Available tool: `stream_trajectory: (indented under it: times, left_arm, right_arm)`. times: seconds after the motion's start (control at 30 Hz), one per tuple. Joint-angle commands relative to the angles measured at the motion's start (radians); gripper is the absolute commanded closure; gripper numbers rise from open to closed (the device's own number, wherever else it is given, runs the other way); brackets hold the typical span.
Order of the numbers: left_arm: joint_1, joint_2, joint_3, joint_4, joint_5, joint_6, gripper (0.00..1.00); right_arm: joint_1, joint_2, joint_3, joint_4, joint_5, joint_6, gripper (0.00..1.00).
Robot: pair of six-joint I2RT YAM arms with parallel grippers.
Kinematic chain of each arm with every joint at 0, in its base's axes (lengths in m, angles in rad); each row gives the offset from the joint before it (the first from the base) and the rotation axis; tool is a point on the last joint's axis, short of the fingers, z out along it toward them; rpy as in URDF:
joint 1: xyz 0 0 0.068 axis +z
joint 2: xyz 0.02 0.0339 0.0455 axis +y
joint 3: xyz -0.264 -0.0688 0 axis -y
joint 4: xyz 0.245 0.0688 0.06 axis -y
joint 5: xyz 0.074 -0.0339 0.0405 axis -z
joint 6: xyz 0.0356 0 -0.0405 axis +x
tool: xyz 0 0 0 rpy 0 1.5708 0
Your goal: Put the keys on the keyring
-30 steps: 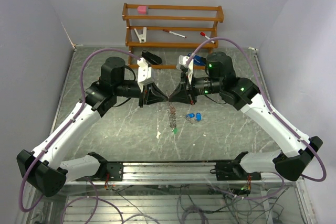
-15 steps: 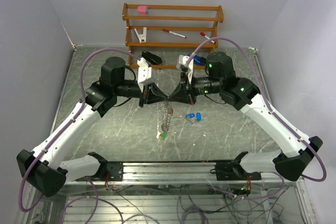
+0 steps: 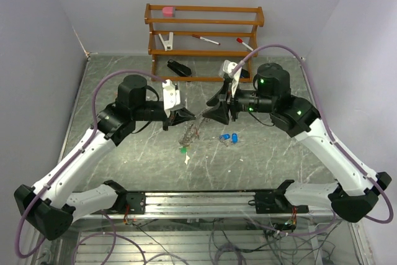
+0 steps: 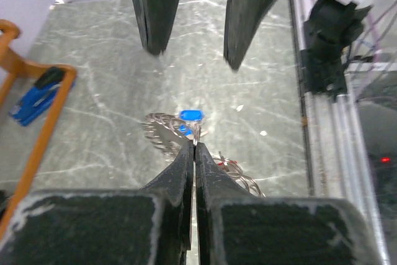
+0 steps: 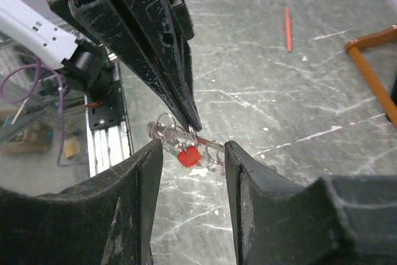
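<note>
Top view: left gripper (image 3: 191,116) clamped on the keyring (image 3: 186,133), which hangs below its tips above the table (image 3: 124,172); right gripper (image 3: 203,115) faces it, jaws apart; loose blue keys (image 3: 228,137) lie on the table just right of the ring
Left wrist: fingers pressed together on the ring wire; probably an anchor so the other arm can thread
Right wrist: fingers spread either side of a red tag (image 5: 188,156); holding nothing; judged free to fetch a key
</note>
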Motion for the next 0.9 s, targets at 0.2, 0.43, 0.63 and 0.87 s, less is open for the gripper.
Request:
stream_trajectory:
  times: [0.2,0.43,0.63,0.87]
  left_arm:
    - [-0.032,-0.165,-0.190,0.244,-0.294,0.412,0.93]
    - [-0.054,-0.282,-0.435,0.485,-0.317,0.875,0.93]
    - [-0.055,-0.281,-0.634,0.870,-0.276,1.039,0.93]
    - [-0.054,-0.217,-0.794,1.355,-0.188,0.935,0.93]
  right_arm:
    - [-0.067,-0.068,-0.004,0.001,0.264,0.078,0.52]
    - [-0.271,-0.042,-0.090,0.063,0.067,0.179,0.51]
    - [-0.309,-0.001,-0.120,0.084,0.010,0.182,0.50]
    - [-0.341,0.022,-0.148,0.104,-0.027,0.169,0.50]
